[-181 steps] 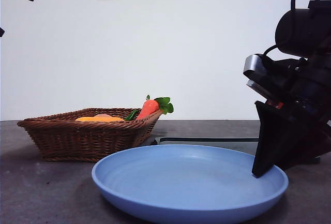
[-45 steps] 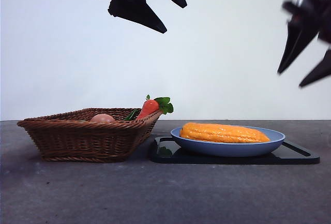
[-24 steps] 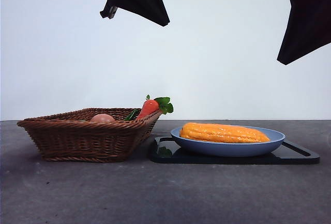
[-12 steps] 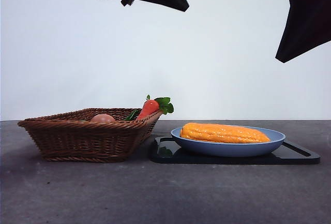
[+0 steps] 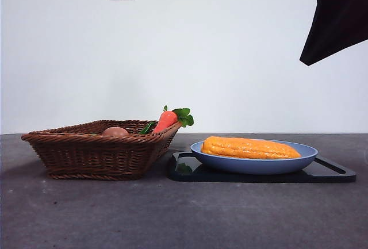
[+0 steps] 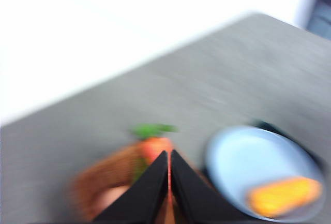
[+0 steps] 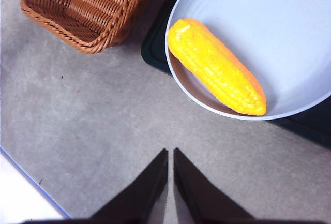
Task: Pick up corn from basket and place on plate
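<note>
Since half a second ago, the dark gripper that hung at top centre of the front view has gone from that view, and the one at top right has shifted only slightly. Everything on the surface (image 5: 172,220) lies as it did.

Nearest us is bare surface. Next come the basket (image 5: 100,148) on the left and the plate (image 5: 254,158) on the right, the plate resting on a black tray (image 5: 333,174). The corn (image 5: 250,148) lies lengthwise in the plate, so we judge the task essentially done. A carrot (image 5: 165,120) and a peach-coloured item (image 5: 115,131) are in the basket.

The right gripper (image 7: 170,162) hovers high above the surface, near the plate, clenched on nothing. The left gripper (image 6: 169,163), blurred, is also clenched and empty, well above the basket.

The risks we see are small: the corn sits close to the plate's near rim and could roll out if jolted, and an arm dropping low on its way home could knock the plate or tray.
</note>
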You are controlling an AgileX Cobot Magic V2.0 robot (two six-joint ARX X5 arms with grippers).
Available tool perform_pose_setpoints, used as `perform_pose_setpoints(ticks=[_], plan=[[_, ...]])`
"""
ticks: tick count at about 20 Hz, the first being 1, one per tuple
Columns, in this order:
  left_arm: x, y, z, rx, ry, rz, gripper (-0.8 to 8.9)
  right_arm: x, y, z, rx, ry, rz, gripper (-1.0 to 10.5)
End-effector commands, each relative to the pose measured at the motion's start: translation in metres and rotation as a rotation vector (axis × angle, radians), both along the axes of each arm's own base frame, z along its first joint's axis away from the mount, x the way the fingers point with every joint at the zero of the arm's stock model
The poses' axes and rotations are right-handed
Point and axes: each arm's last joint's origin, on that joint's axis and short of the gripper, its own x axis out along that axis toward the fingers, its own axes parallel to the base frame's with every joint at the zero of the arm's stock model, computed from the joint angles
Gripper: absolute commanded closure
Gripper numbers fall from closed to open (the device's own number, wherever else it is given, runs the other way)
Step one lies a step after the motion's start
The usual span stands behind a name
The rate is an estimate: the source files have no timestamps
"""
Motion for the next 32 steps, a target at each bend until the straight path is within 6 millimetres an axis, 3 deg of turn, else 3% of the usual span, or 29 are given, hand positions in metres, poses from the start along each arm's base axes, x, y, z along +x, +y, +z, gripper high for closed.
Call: perform_pose_setpoints(ticks=[1,4,8,12,16,21,32], plan=[[-0.029,0.029,-0.015,-0.029,-0.127,0.111,8.07,0.002,0.001,0.001,0.000,-0.011,0.010,9.4],[-0.073,0.053,-0.052,-0.060,-0.241,0.290,8.07,0.002,0.001,0.001,0.001,-0.012,0.009,9.4],[-0.114,0.063,-0.115,-0.099,-0.346,0.511,8.07,0.002,0.001,0.001,0.001,-0.012,0.010,9.4],[-0.138,0.065,-0.175,-0.110,-0.359,0.635,8.07,0.002,0.001,0.001,0.001,-0.012,0.010,9.4],[-0.148,0.065,-0.222,-0.119,-0.342,0.655,8.07,0.002,0.001,0.001,0.001,-0.012,0.009,9.4],[-0.152,0.064,-0.251,-0.145,-0.267,0.665,8.07,0.002,0.001,0.001,0.001,-0.012,0.009,9.4],[-0.154,0.064,-0.272,-0.190,-0.071,0.693,8.07,0.002,0.001,0.001,0.001,-0.012,0.009,9.4]])
